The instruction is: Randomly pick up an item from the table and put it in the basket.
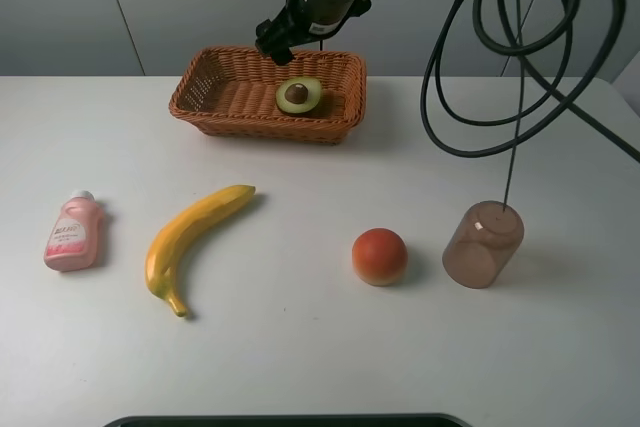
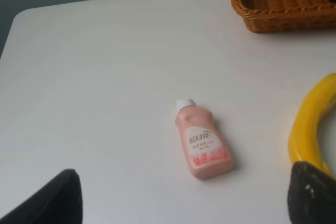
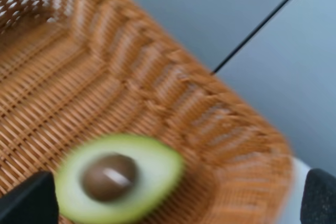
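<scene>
The halved avocado [image 1: 299, 96] lies cut side up, brown pit showing, inside the brown wicker basket [image 1: 200, 107] at the back of the white table [image 1: 300, 357]. My right gripper [image 1: 275, 42] hovers just above the basket's rear right part. In the right wrist view its gripper [image 3: 173, 203] is open, its dark fingertips [image 3: 26, 200] wide apart with the avocado [image 3: 118, 179] lying free on the basket [image 3: 131, 61] floor below. My left gripper [image 2: 184, 198] is open and empty above the table's left part, out of the exterior view.
A yellow banana [image 1: 195, 237] and a pink bottle [image 1: 73, 234] lie front left. A round orange-red fruit [image 1: 380, 255] and a translucent brown cup [image 1: 483, 244] sit front right. Black cables [image 1: 520, 57] hang over the right rear. The left wrist view shows the bottle [image 2: 202, 145], banana [image 2: 310, 124] and basket corner [image 2: 273, 9].
</scene>
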